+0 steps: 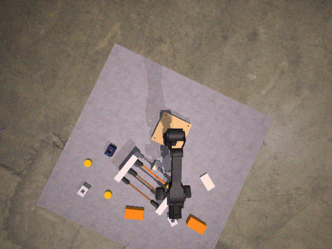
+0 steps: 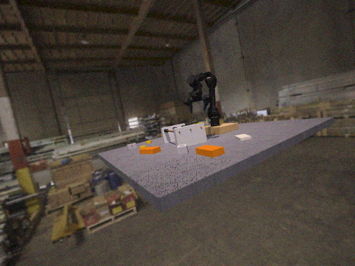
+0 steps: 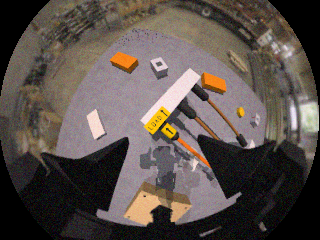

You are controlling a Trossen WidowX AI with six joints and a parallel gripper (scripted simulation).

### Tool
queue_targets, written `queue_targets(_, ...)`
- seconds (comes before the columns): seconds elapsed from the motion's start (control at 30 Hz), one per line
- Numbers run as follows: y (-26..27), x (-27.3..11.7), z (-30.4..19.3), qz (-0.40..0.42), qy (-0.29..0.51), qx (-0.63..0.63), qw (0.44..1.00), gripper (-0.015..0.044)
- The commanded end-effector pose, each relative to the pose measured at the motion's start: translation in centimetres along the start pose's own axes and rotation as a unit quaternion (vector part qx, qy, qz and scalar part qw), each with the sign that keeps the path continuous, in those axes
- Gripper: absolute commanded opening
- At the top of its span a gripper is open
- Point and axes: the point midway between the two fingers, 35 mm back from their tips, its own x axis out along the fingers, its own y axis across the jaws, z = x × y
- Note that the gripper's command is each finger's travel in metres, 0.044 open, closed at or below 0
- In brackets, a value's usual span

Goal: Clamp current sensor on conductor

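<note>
The rack's white end walls (image 1: 125,168) (image 2: 190,137) (image 3: 172,96) carry three conductors. The LOAD conductor (image 1: 153,174) (image 3: 192,151) is the thicker orange one, on the robot-base side. A yellow LOAD marker (image 3: 156,121) sits at its wall, and a small yellow arrow tag (image 3: 170,131) is at that end. A small grey-white piece with a reddish mark, apparently the open sensor (image 1: 155,166) (image 3: 194,164), is beside the LOAD conductor on the base side; its jaws and arrow direction are unclear. My gripper (image 2: 198,110) (image 3: 164,139) is open and empty, above the rack. The arm hides its fingers in the top view.
Two orange blocks (image 1: 134,213) (image 1: 196,224), two white blocks with square holes (image 1: 83,190) (image 1: 173,221) and two yellow discs (image 1: 87,162) (image 1: 107,194) lie around the rack. A dark blue block (image 1: 110,150) and a white slab (image 1: 207,182) lie farther out. The wooden base (image 1: 158,133) is behind the rack.
</note>
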Motion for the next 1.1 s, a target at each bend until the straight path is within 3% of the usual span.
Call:
queue_targets(0.0, 0.5, -0.2, 0.1, 0.006, 0.006, -0.007, 1.0, 0.044)
queue_targets(0.47, 0.5, -0.2, 0.1, 0.006, 0.006, -0.007, 1.0, 0.044)
queue_targets(0.5, 0.2, -0.2, -0.1, 0.004, 0.007, -0.002, 1.0, 0.0414)
queue_targets(0.67, -5.4, 1.4, -5.5, -0.046, 0.038, 0.125, 0.99, 0.0285)
queue_targets(0.87, -9.8, 2.9, -13.6, -0.1, 0.074, 0.28, 0.952, 0.0285)
queue_targets(1.07, -9.9, 2.9, -13.9, -0.102, 0.075, 0.285, 0.95, 0.0285)
